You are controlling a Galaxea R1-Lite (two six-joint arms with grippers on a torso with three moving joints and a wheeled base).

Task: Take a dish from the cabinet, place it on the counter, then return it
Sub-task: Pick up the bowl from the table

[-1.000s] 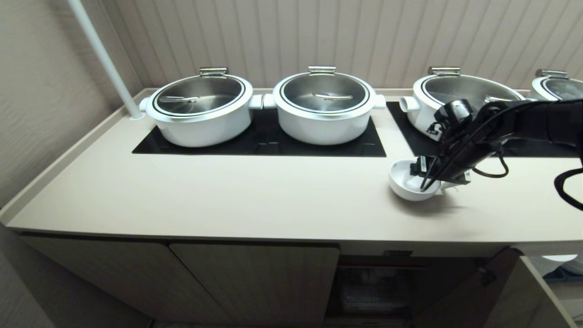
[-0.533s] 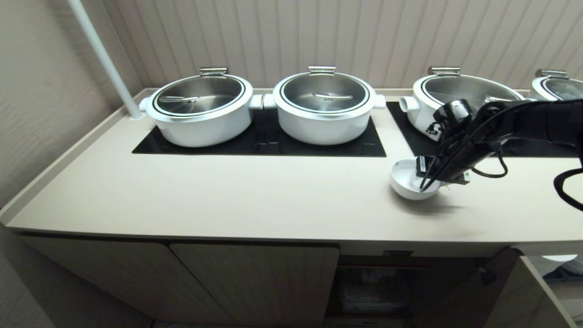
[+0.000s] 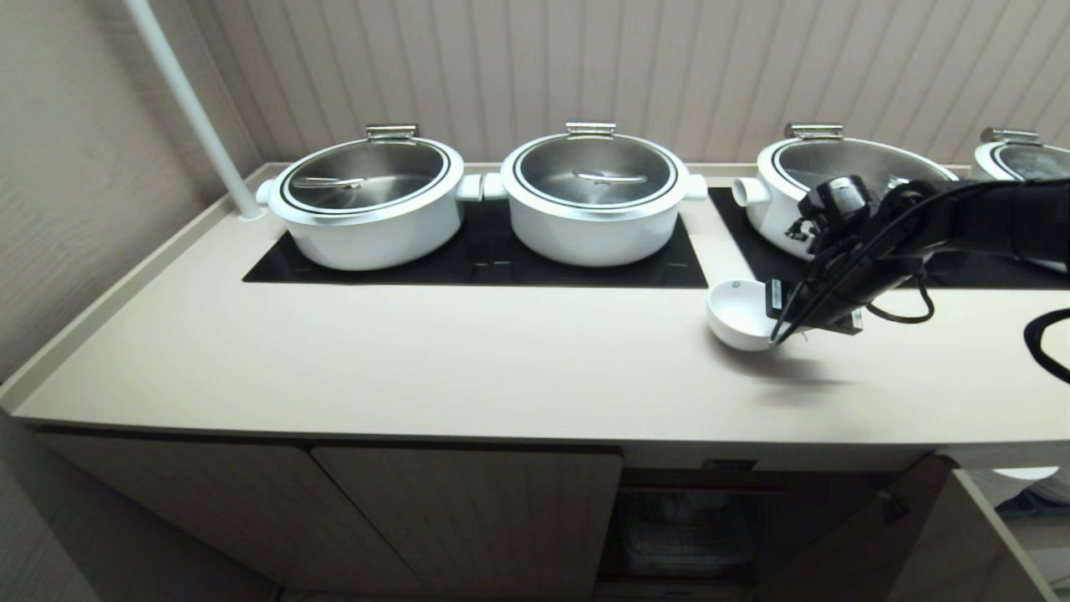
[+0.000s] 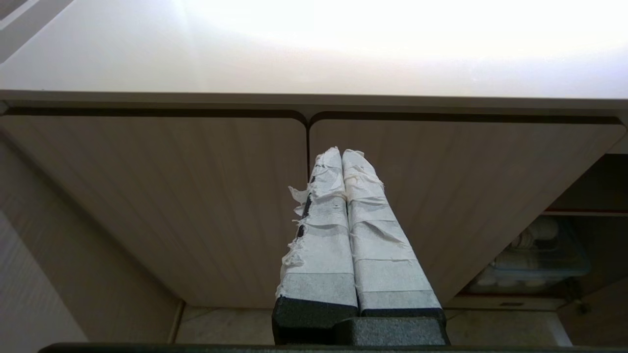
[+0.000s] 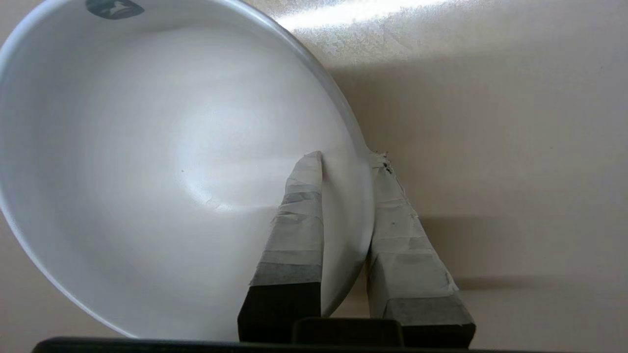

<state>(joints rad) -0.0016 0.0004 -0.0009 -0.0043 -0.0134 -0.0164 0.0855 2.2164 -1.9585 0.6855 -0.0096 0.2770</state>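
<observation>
From the head view, we see the right gripper [image 3: 786,322] pinching the dish [image 3: 737,313] by its rim on the table [image 3: 418,359], just in front of the cooktop [image 3: 476,259], ready to return it. The right wrist view shows one finger [image 5: 299,215] inside the dish [image 5: 147,162] wall, one outside. In the left wrist view, our left gripper [image 4: 342,162] hangs pressed together before the cabinet [image 4: 171,196], idle.

The right gripper [image 5: 343,162] pinches the rim of the dish [image 5: 147,162], one tape-wrapped finger [image 5: 294,230] lying inside against the white inner wall and the other outside it. The bowl is tilted, so its hollow faces the camera, and a small dark mark shows near its far rim. Beneath lies the counter [image 5: 515,147], shadowed beside the fingers.
</observation>
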